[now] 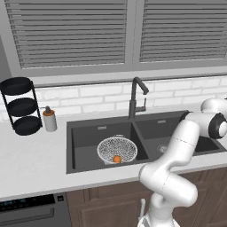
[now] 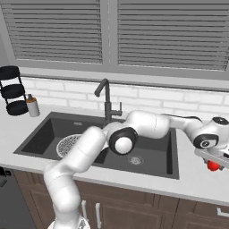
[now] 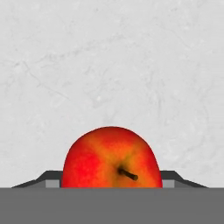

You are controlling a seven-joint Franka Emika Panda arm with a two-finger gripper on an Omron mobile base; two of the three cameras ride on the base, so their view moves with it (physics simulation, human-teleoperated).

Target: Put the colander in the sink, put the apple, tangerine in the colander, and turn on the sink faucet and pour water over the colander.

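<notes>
Gripping the apple (image 3: pixel 110 158) on the counter (image 3: pixel 109 65), the gripper (image 2: pixel 214 166) sits closed, right of the sink (image 2: pixel 170 152)

Arm's stretched way out to its right here, upper links rising from the base, elbow bent over in front, then the forearm running out sideways to the wrist at the far end. The hand is tipped down toward the surface below it. The gripper (image 2: pixel 214 164) looks clamped onto the apple (image 3: pixel 111 158): in the hand view the dark fingertips (image 3: pixel 49 178) sit tight against either side of it, nothing slack between them and the fruit.
</notes>
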